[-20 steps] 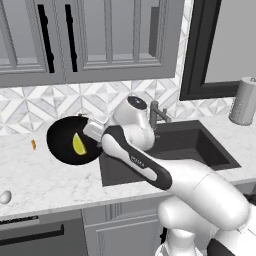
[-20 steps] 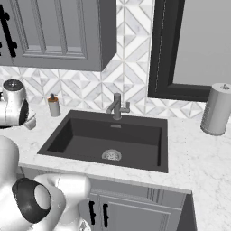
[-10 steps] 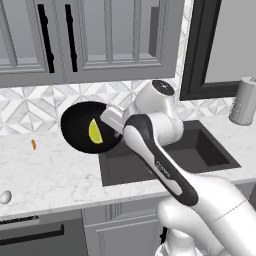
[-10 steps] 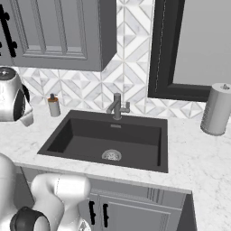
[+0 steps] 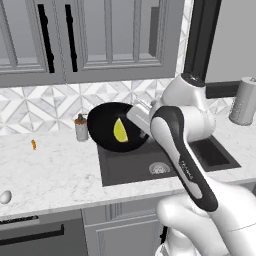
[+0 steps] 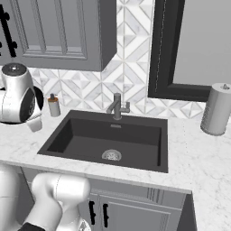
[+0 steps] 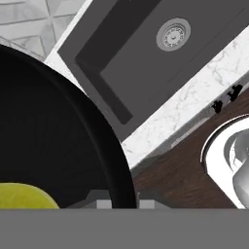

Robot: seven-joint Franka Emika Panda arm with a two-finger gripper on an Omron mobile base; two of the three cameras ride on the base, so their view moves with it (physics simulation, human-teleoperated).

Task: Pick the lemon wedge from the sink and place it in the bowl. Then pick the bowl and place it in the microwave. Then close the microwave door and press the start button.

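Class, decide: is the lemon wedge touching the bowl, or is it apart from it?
Touching. In the left base view the lemon wedge lies against the inside of the tilted, lifted bowl; the hand view shows it resting on the black inner surface.

Arm up, gripper clamped shut

The white arm climbs from about 5 o'clock in the left base view, bends at the elbow, then reaches toward 9 o'clock. The gripper [image 7: 118,198] is closed tight on the rim of the bowl [image 5: 107,125], holding it raised; in the hand view both finger tips straddle the rim at 6 o'clock.
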